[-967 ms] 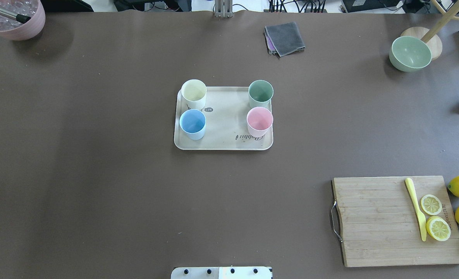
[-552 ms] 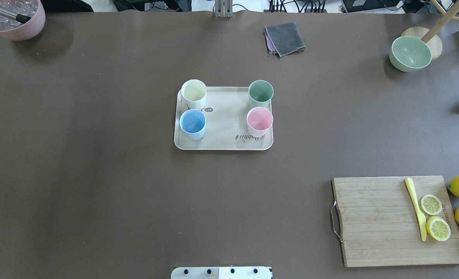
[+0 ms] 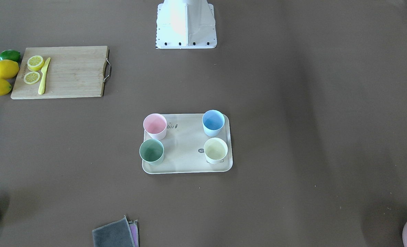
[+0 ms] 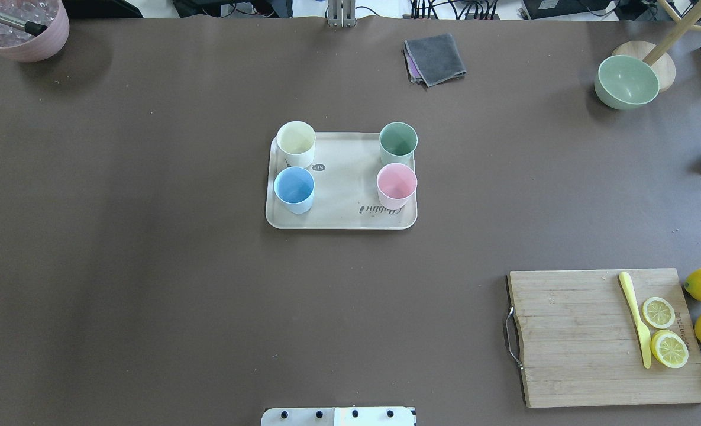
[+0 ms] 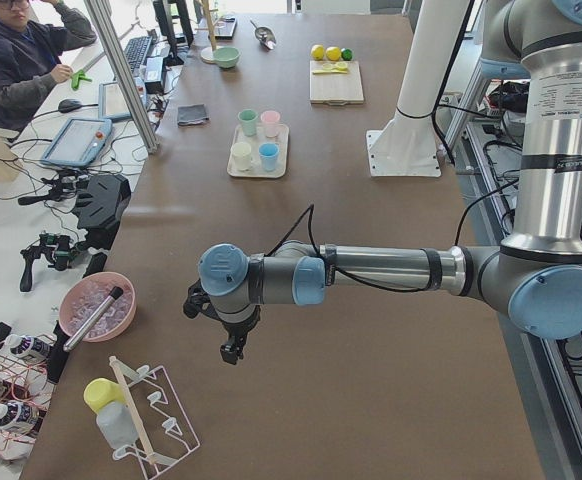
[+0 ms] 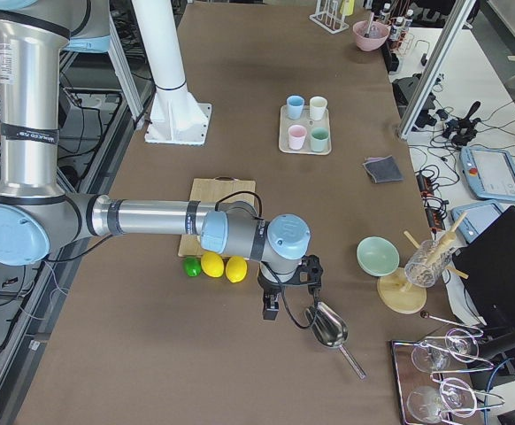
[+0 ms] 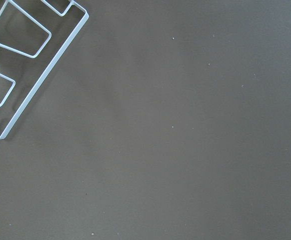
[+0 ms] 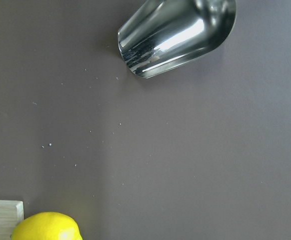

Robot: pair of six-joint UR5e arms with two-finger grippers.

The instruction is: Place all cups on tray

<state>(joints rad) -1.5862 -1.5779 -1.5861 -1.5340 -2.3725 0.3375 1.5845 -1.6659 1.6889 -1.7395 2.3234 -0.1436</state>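
Overhead exterior view: the flat cream-beige rectangular tray [image 4: 344, 192], with a raised rim, lies at the middle of the brown surface [image 4: 149, 284]. All four cups stand upright on it, apart from one another. At the tray's left end stand the white plastic tumbler with a pale yellow inside [image 4: 296, 142], at the far corner, and the light blue plastic tumbler [image 4: 294, 188], at the near corner. At the tray's right end stand the sage green plastic tumbler [image 4: 398, 142], at the far corner, and the pale pink plastic tumbler [image 4: 396, 184], nearer the robot, beside the printed script. Well right of the tray and nearer the robot lies a wooden cutting board with a metal handle [image 4: 587, 343].

Both claws are well apart from the tray. The left claw [image 5: 231, 352] hangs over bare surface far to the tray's left, near a white wire rack [image 7: 30, 75]. It shows only in a side view, so I cannot tell whether it is open or closed. The right claw [image 6: 272, 307] hangs far to the tray's right, past the cutting board, near a shiny metal scoop [image 8: 175, 35] and a whole yellow lemon [image 8: 45, 227]. I cannot tell its state either.
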